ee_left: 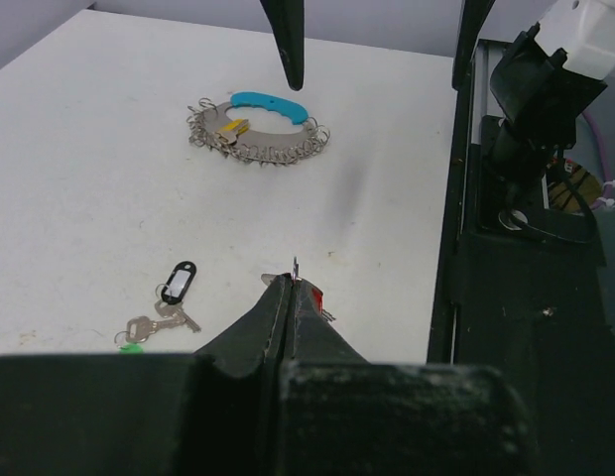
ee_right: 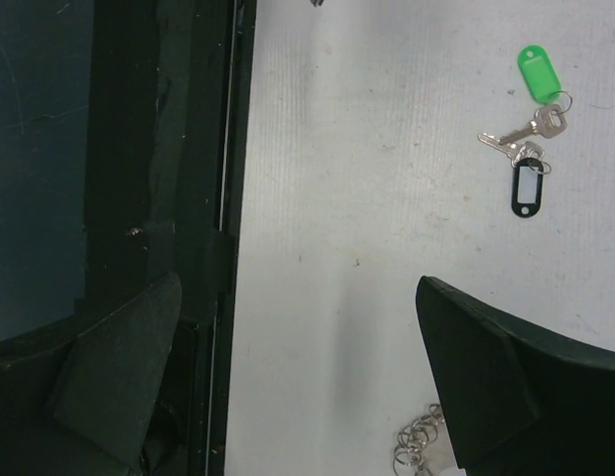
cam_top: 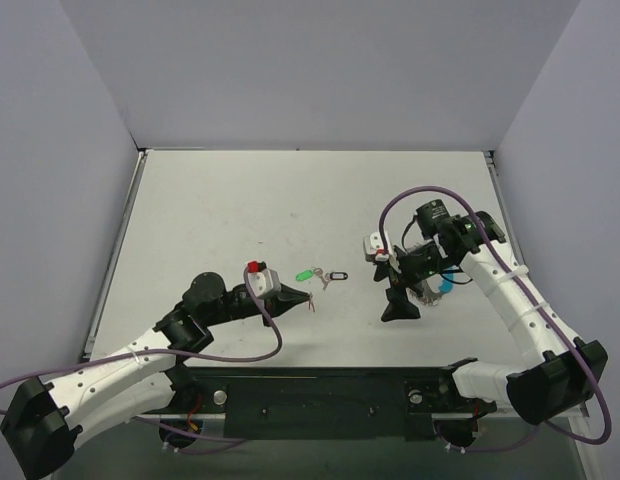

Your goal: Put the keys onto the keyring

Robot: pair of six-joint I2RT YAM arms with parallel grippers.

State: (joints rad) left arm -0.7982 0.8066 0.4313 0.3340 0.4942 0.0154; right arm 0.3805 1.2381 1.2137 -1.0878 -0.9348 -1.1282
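Observation:
My left gripper (ee_left: 291, 281) is shut on the red-tagged key (ee_left: 316, 298); only a sliver of red tag and a metal tip show past the jaws. From above, this gripper (cam_top: 308, 297) sits left of centre. The green-tagged key (cam_top: 305, 273) and black-tagged key (cam_top: 338, 273) lie together on the table just beyond it, also seen as the green tag (ee_right: 538, 74) and black tag (ee_right: 527, 188). The keyring (ee_left: 258, 127), a chain loop with a light-blue tag, lies flat. My right gripper (cam_top: 395, 292) hangs wide open and empty above the table beside the keyring chain (ee_right: 419, 448).
The black base rail (cam_top: 320, 395) runs along the near table edge, seen as the dark strip (ee_right: 159, 198) in the right wrist view. Grey walls enclose the white table (cam_top: 240, 200). Purple cables loop off both arms.

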